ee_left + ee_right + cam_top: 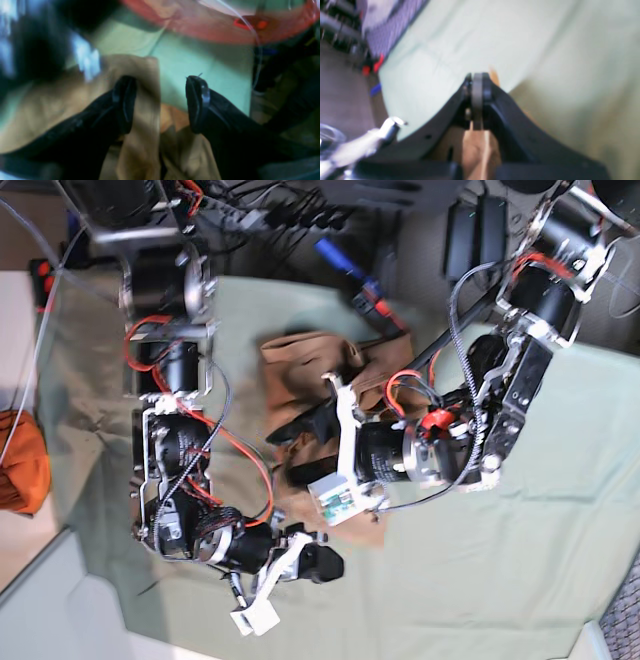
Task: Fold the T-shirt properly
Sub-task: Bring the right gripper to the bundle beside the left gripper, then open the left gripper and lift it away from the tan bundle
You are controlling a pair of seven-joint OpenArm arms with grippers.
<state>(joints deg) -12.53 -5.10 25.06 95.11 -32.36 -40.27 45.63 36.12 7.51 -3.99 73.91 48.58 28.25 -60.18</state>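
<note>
The tan T-shirt (315,365) lies crumpled on the green table cloth (520,560), partly hidden under the arm on the right of the base view. My left gripper (161,102) is open. Its black fingers (125,100) are in the air, well above the T-shirt (146,82). My right gripper (477,85) is shut. Tan T-shirt cloth (477,147) lies below, seen between the finger bases, and a sliver pokes out by the tip. In the base view that right gripper (315,562) is near the T-shirt's lower edge.
A deep-orange cloth bundle (20,460) rests at the far left table edge. Cables and dark equipment (300,220) crowd the top edge. A blurred red-orange band (225,30) crosses the top of the left wrist view. Green cloth (495,37) spreads beyond the right gripper.
</note>
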